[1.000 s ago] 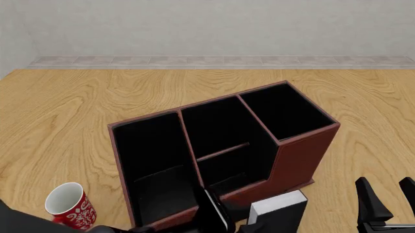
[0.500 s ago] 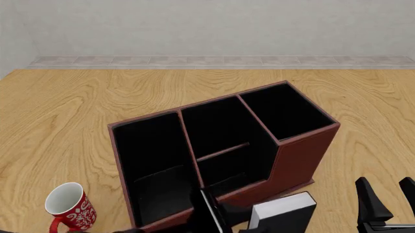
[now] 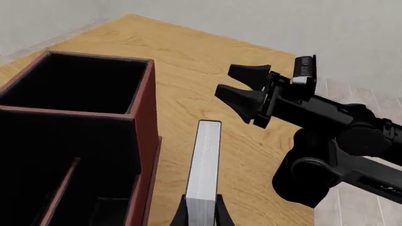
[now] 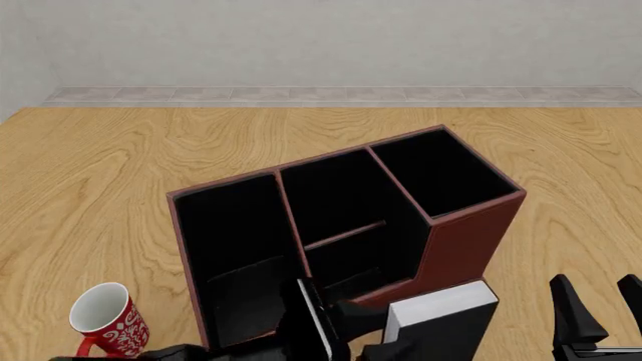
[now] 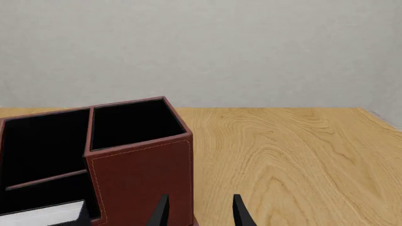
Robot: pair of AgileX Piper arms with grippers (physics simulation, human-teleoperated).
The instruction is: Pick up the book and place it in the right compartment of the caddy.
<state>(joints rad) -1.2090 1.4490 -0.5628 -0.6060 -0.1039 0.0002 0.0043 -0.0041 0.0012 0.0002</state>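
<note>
The caddy [image 4: 456, 244] is dark reddish-brown with 3 black-lined cells. The book [image 4: 441, 316] has black covers and white pages. The mug [image 4: 108, 320] is red with white patterning.

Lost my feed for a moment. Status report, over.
Left end effector shut on thick black hardcover book, raised beside reddish-brown caddy. Right end effector open, idle. Right compartment unobstructed; red mug well aside.

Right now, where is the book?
In the front view the book is at the bottom edge, right of centre, held by the left gripper just in front of the caddy, below its right compartment.
</note>
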